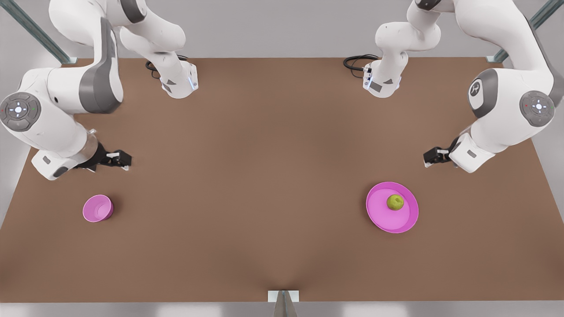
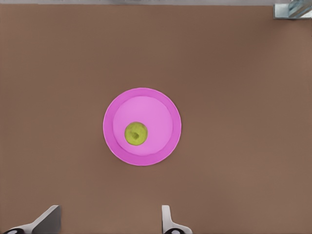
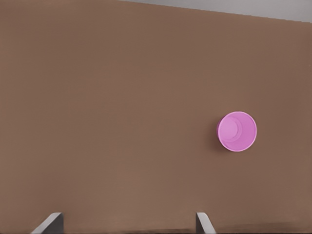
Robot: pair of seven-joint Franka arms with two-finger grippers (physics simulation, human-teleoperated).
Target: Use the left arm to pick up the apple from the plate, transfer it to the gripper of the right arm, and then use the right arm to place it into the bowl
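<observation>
A green apple (image 1: 395, 202) (image 2: 136, 133) lies on the pink plate (image 1: 381, 217) (image 2: 163, 109) at the front view's right. My left gripper (image 1: 429, 157) (image 2: 108, 217) hangs open above the table, behind the plate and apart from it, with nothing between its fingers. The small pink bowl (image 1: 98, 208) (image 3: 237, 131) stands at the front view's left, with nothing in it. My right gripper (image 1: 123, 160) (image 3: 127, 218) is open above the table behind the bowl, holding nothing.
The brown table (image 1: 264, 185) stretches wide between bowl and plate. Both arm bases and black cables (image 1: 359, 61) sit at the far edge. A metal bracket (image 1: 283, 296) marks the middle of the near edge.
</observation>
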